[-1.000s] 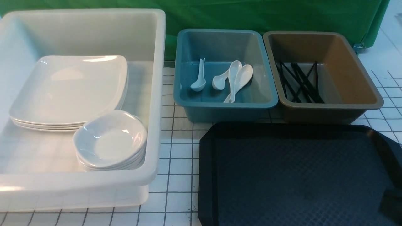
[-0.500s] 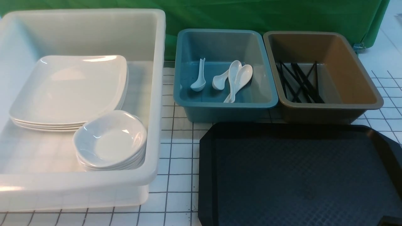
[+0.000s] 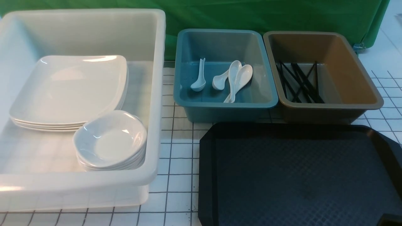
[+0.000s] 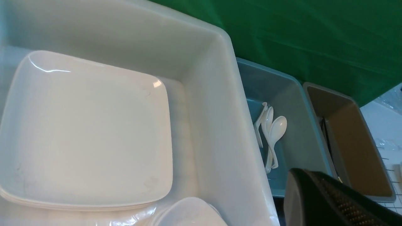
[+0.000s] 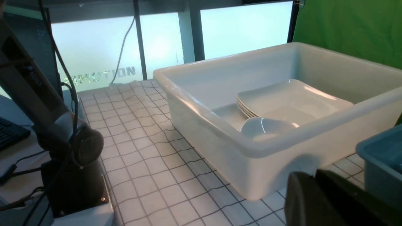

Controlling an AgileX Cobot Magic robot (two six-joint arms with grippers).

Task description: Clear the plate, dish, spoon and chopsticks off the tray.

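Tray point(image 3: 301, 175) fills the lower right of the front view; its textured surface shows nothing on it. Plate point(image 3: 67, 89) tops a stack in the white bin point(image 3: 157, 94) at left, with the small dishes point(image 3: 110, 139) stacked just in front of it. Spoons point(image 3: 234, 78) lie in the blue bin point(image 3: 226, 106), upper centre; chopsticks point(image 3: 298, 81) lie crossed in the brown bin point(image 3: 329, 106), upper right.

Left gripper: only one dark finger point(image 4: 326, 201) shows at the lower right of its wrist view; closed, holding nothing visible. Right gripper: a dark finger point(image 5: 314, 201) at the bottom of its view; cannot tell whether open or closed.

Judgement: clearing looks finished. Remaining risks are small: an arm sweeping low could catch the white bin's rim, shove the tray, or jolt the dish stack beside the plates.
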